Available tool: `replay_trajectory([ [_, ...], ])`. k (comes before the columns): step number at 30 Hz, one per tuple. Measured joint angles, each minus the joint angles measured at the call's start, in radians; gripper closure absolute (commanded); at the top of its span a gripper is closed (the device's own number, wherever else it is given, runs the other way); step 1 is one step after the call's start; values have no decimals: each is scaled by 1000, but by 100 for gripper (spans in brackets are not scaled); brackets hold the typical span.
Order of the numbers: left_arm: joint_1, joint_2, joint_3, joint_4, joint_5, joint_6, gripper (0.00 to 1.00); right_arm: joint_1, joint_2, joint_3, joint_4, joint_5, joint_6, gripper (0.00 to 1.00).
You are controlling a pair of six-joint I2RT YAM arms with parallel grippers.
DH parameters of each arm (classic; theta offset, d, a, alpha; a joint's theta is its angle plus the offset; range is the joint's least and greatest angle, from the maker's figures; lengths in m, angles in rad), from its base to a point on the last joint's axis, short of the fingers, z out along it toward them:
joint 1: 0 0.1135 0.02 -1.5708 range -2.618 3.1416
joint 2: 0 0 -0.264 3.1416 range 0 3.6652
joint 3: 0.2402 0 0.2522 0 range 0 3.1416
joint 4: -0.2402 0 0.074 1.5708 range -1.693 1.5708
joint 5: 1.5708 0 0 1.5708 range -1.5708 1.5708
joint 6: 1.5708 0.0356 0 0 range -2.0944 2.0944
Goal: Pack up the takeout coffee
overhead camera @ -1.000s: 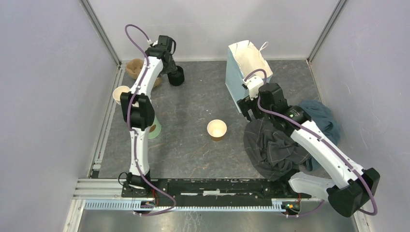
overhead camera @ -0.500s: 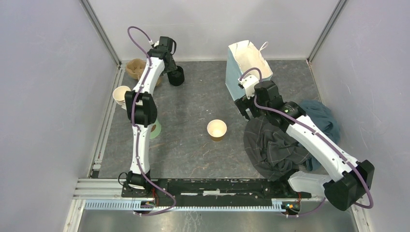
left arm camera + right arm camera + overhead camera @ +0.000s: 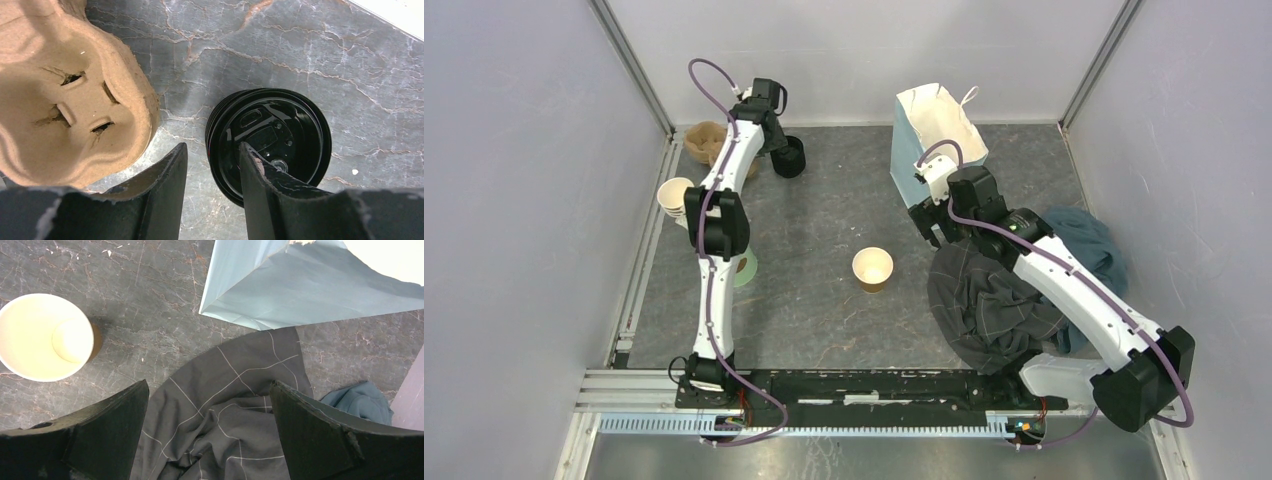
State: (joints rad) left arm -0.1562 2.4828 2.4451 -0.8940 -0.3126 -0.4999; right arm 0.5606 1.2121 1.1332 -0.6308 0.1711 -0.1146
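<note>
The paper cup (image 3: 872, 268) stands lidless at mid-surface, to the left of my right hand (image 3: 209, 387), which is spread wide over the dark cloth (image 3: 235, 440). My left hand (image 3: 212, 146), partly closed, straddles the rim of the far lid stack (image 3: 280, 130).

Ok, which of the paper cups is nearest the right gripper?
The lone open cup in the middle of the table, just left of the right gripper. The other cups sit in a stack at the far left edge, beside the left arm.
</note>
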Motion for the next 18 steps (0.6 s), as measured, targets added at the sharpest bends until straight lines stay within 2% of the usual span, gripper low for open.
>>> replay_trajectory([
  [10, 6, 19, 0, 10, 6, 2, 72, -5, 11, 11, 0, -1, 0, 2],
  [18, 11, 22, 5, 11, 13, 19, 77, -6, 14, 11, 0, -1, 0, 2],
])
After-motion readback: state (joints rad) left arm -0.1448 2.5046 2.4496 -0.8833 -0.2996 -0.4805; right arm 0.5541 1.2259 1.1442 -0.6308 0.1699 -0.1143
